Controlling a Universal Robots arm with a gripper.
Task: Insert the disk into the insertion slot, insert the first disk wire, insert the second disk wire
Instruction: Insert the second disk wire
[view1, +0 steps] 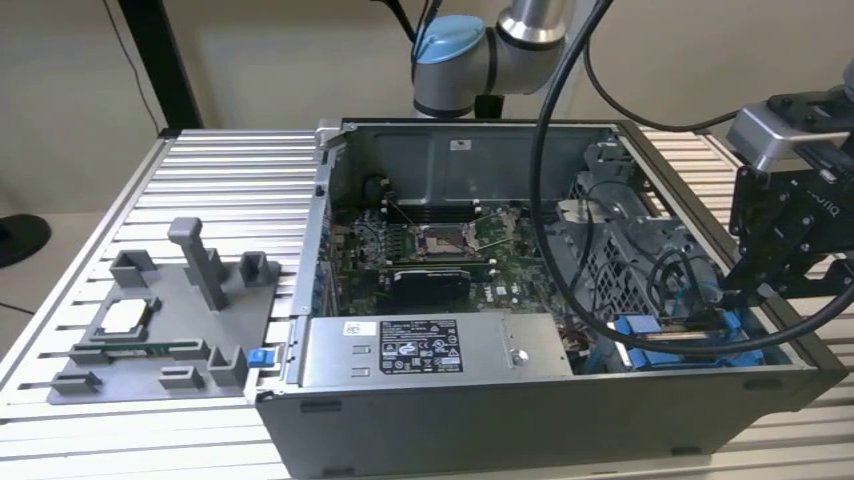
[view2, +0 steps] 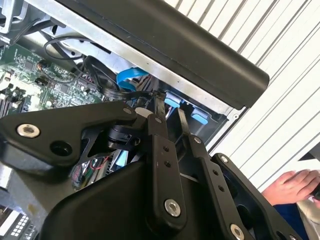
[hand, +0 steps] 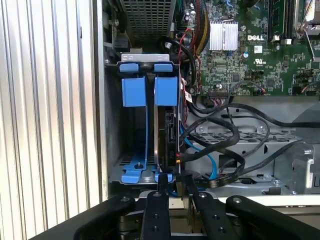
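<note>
Drive bay of grey metal (hand: 149, 56) holds the flat blue-framed hard drive (hand: 167, 135) on edge. Our black gripper (hand: 175, 179) hangs just beside the drive's cabled end; it is open and clamps nothing.

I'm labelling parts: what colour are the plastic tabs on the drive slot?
Bright blue; the slot tabs show best in the first wrist view.

Ribbed silver table (view1: 227, 170) of long parallel slats, seen too in both wrist views (hand: 50, 100) (view2: 280, 50). Resting directly on it: an open grey computer case (view1: 534, 420) toward the exterior view's right and, just beside that on the left, a flat grey holder plate (view1: 134, 350) with upright posts.
</note>
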